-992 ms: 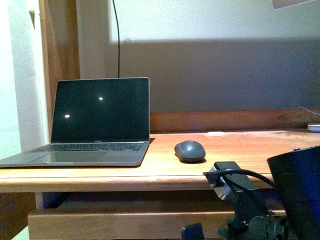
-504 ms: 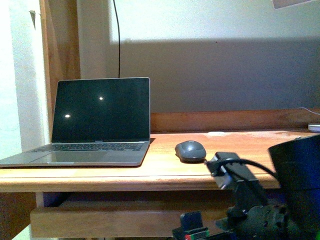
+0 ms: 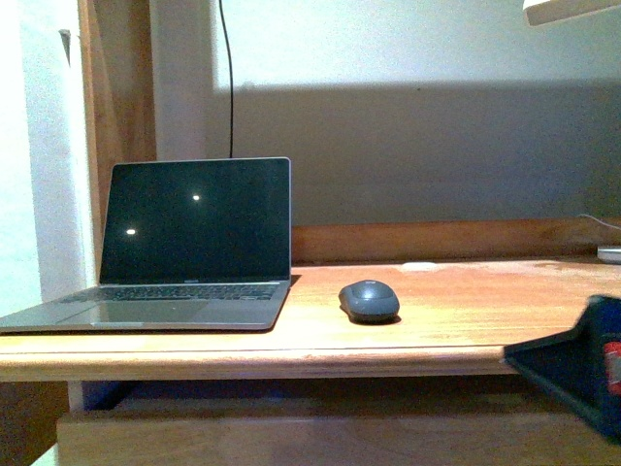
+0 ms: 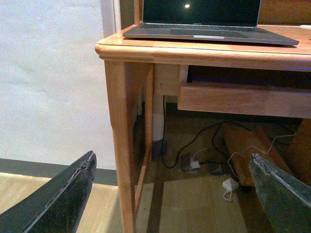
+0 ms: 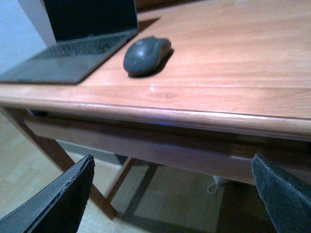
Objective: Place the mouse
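While resting on tabletop (image 3: 456,320) just right of laptop (image 3: 184,243), mouse (image 3: 369,300) untouched, free of both arms. Rt fingers (image 5: 170,194) spread wide, empty, below front edge of tabletop; mouse up and ahead of them, long axis approx. front-to-back, slightly angled. Lt fingers (image 4: 175,194) also spread, empty, low by the leg on the laptop side, farther off. Rt arm nearer. Count: 1 mouse, 1 laptop, 1 small white disc (image 3: 609,254) at far right.

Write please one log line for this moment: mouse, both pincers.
mouse: on desk, right of laptop, untouched | left pincer: open, empty, below desk level | right pincer: open, empty, before desk edge
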Tool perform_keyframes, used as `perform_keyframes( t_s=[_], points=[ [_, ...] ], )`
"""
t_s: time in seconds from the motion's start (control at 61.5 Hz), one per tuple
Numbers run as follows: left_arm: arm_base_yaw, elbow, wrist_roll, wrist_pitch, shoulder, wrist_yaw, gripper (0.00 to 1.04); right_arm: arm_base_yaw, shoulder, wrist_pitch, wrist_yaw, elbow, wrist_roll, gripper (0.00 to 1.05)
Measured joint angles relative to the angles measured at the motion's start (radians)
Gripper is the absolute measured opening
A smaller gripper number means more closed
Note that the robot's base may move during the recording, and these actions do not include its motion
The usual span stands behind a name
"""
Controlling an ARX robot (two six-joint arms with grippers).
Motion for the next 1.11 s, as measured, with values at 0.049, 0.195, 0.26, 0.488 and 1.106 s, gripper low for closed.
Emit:
perform_keyframes(
  t_s=[0.049,0.195,0.26,0.488,1.106],
  points=[
    [0.000,0.000,0.000,0.000,0.000,0.000,0.97,-0.033,-0.072,0.001,-0.021,-0.033,0.042,0.97],
    [0.000,0.000,0.000,0.000,0.000,0.000,0.97,-0.114,-0.293,-0.020,-0.083,-0.142,0.192,0.97],
    [0.000,0.000,0.000,0.000,0.000,0.000,0.97,-0.121,-0.408,-0.068,-0.082,-0.203,0.250,0.97],
    [0.000,0.000,0.000,0.000,0.000,0.000,0.97,-0.043,-0.764,-0.350,0.094,-0.354,0.235,0.97],
    [0.000,0.000,0.000,0.000,0.000,0.002,0.97,-0.026,-1.076,-0.495,0.510,-0.494,-0.165,0.39]
  ],
)
